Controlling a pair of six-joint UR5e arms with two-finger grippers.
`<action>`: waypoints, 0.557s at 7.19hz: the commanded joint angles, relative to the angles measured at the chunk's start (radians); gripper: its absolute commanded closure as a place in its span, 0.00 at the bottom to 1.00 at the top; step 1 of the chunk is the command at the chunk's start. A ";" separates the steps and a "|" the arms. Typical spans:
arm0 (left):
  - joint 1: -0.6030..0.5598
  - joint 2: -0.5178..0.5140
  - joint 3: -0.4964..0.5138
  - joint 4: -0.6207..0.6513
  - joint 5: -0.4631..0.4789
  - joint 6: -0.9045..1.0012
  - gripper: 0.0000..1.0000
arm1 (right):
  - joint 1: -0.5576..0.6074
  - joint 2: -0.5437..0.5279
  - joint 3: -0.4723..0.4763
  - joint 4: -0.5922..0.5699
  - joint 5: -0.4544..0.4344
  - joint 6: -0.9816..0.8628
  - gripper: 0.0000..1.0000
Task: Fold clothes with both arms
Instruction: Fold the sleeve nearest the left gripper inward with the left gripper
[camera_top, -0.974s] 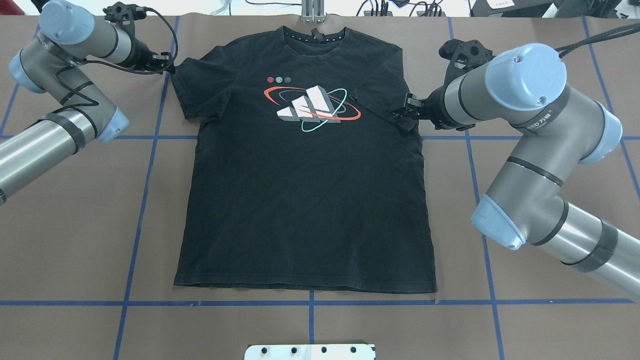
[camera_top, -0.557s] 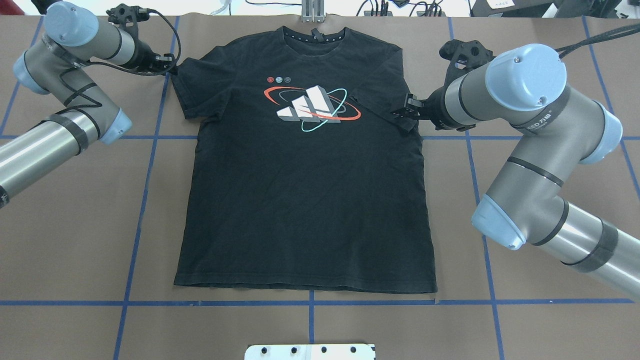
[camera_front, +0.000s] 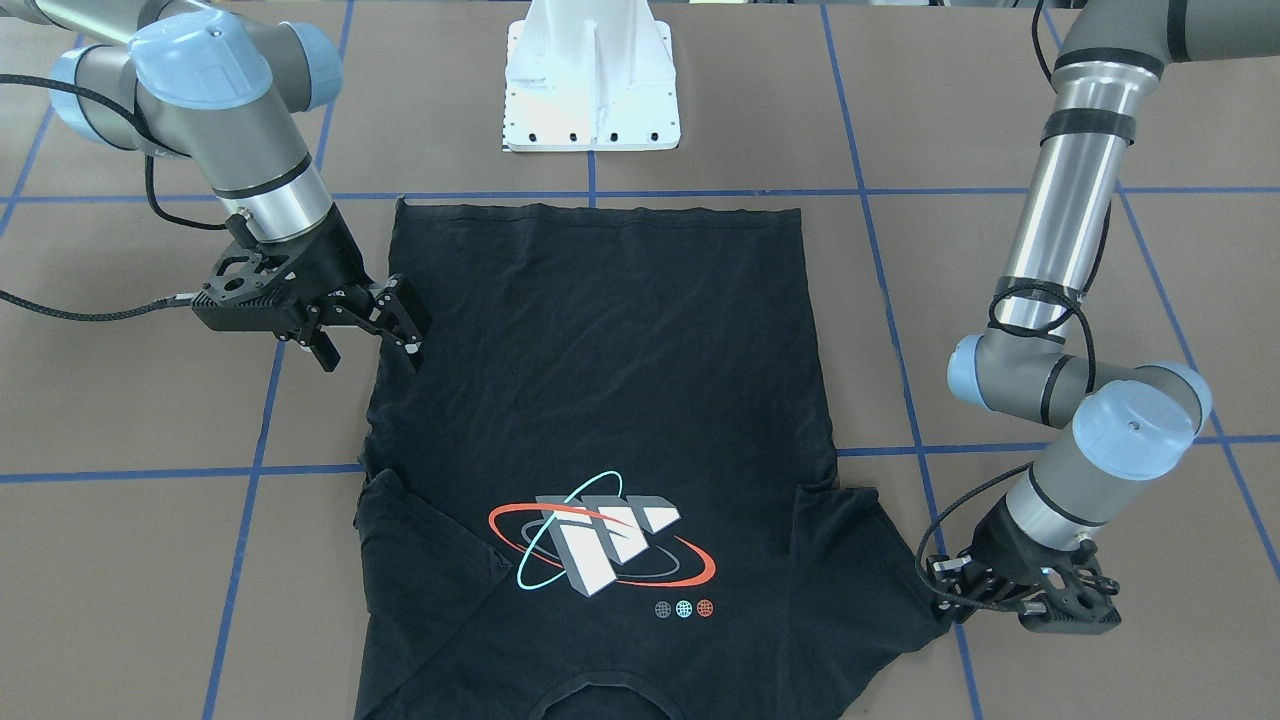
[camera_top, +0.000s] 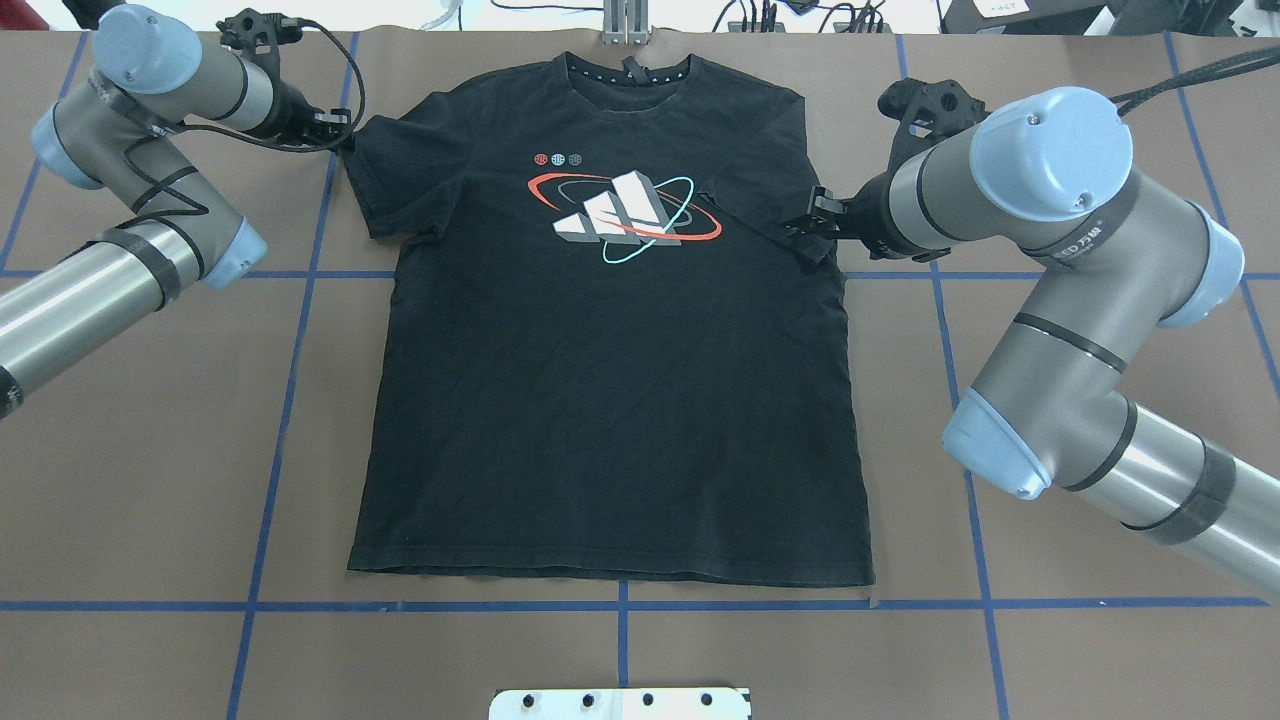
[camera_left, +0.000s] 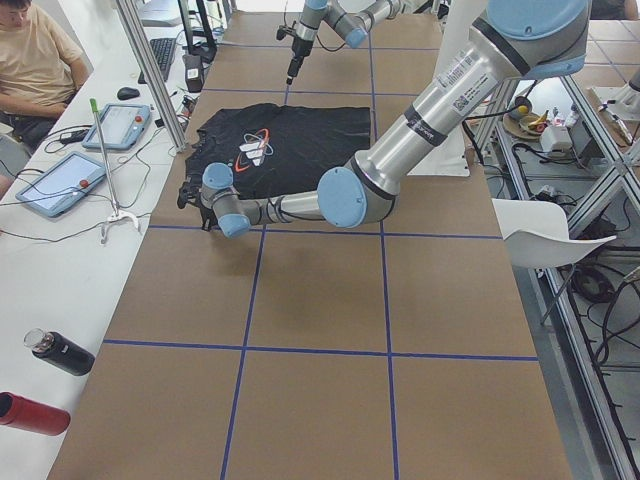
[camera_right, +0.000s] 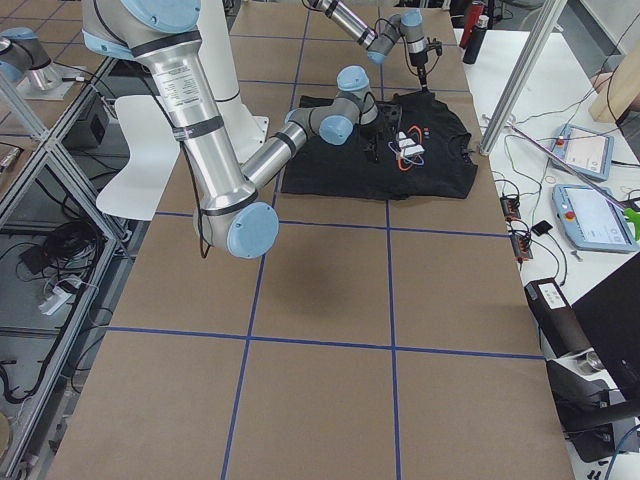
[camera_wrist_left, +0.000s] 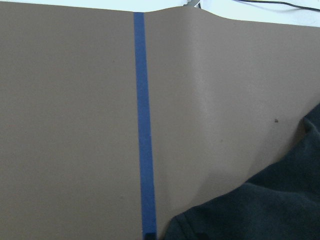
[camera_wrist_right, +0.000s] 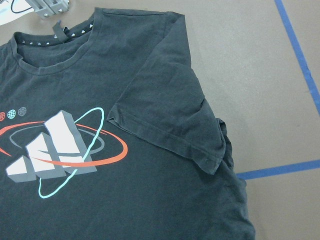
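Flanking T-shirt (camera_top: 600, 400): left gripper (camera_front: 942, 592), right gripper (camera_front: 368, 348)

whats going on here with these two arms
The robot is folding a black T-shirt lying graphic-up on the table. The sleeve on the robot's right is already folded in over the chest, with the open right gripper by it. The left gripper sits at the tip of the other sleeve; its grip is unclear.

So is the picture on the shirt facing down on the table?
No, the T-shirt lies with its graphic facing up, plain from overhead.
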 joint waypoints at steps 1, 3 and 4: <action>0.000 0.000 0.002 -0.001 0.010 0.000 1.00 | 0.000 0.000 -0.007 0.000 0.000 -0.003 0.00; -0.002 -0.006 -0.010 -0.001 0.007 -0.004 1.00 | 0.000 0.000 -0.010 0.000 0.000 -0.003 0.00; -0.020 0.009 -0.107 0.002 -0.031 -0.030 1.00 | 0.000 0.000 -0.010 0.002 0.000 -0.003 0.00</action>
